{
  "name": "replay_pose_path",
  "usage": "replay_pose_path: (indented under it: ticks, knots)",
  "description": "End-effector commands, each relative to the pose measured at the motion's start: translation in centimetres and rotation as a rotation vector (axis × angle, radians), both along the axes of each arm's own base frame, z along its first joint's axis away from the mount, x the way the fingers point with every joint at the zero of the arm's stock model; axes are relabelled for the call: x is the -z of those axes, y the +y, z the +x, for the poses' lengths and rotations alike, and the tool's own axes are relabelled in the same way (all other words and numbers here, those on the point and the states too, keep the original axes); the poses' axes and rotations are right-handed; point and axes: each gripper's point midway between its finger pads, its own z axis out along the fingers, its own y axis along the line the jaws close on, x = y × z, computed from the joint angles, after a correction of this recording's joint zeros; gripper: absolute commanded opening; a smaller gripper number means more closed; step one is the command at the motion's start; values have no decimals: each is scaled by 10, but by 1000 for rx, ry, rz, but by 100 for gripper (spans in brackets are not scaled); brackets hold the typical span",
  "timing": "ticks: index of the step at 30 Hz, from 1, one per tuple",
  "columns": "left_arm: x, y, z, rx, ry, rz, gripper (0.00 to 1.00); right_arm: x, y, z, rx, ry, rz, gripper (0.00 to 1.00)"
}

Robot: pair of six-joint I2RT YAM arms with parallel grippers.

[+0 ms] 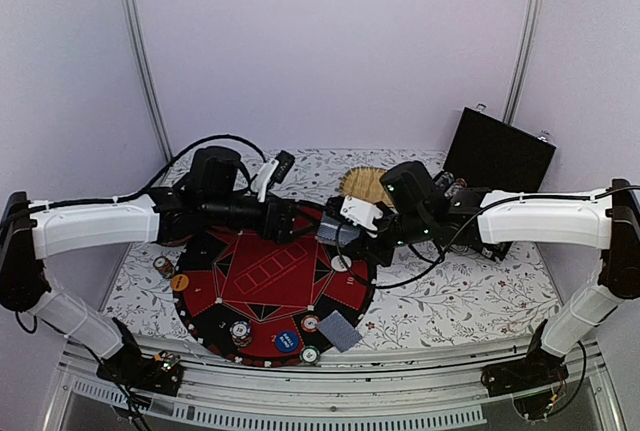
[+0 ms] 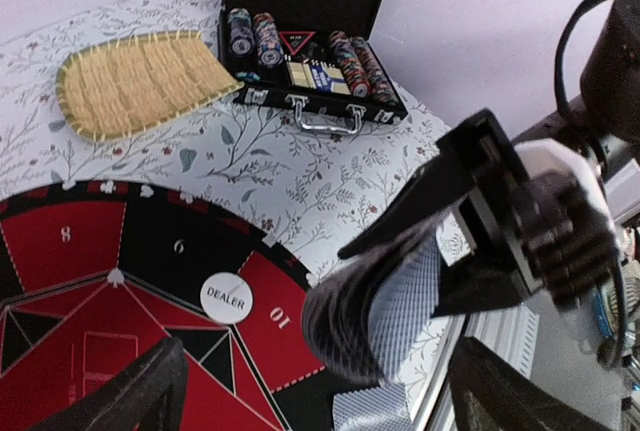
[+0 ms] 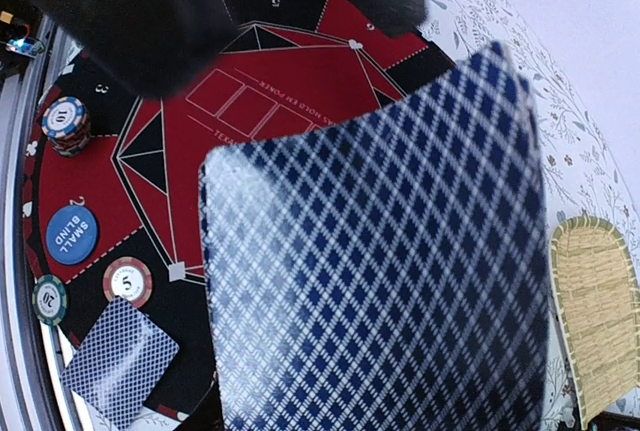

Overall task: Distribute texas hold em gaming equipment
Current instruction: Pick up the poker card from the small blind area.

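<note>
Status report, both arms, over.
Left gripper open, beside the right. Right gripper shut on cards, above the poker mat. Face-down card at mat's near edge. Held cards seen between the two grippers.

**What We Cannot See Well**

In the right wrist view the card (image 3: 375, 251) covers much of the mat (image 3: 270, 91), and its lower edge is cut off. The tray (image 3: 600, 311) is cut at the right border. In the left wrist view we see the left fingers (image 2: 130, 391) only as dark blur.
</note>
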Motion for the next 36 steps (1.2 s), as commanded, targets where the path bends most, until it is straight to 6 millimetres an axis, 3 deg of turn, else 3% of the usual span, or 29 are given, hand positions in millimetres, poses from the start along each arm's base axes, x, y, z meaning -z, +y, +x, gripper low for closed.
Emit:
replay_pose_path:
  ticks: [1,4,7,10,14,21,27,36]
  knots:
    - [24,25,-16,-15,23,55,86,2,-34,31,143,16,-30,39]
    - [50,19,-36,58,34,103,71,6,-51,38,196,26,-40,39]
    - [84,0,-54,190,72,167,70,8,-60,42,220,24,-47,39]
    - [122,-21,-57,272,111,244,70,11,-69,45,244,25,-63,39]
    - [153,-45,-63,384,91,330,63,12,-75,41,246,32,-57,39]
    - [169,-64,-81,501,82,327,59,13,-79,36,249,38,-51,40]
    - [195,-60,-99,556,96,409,52,11,-80,35,247,38,-47,40]
    - [197,-56,-122,645,92,400,46,6,-79,34,241,34,-38,40]
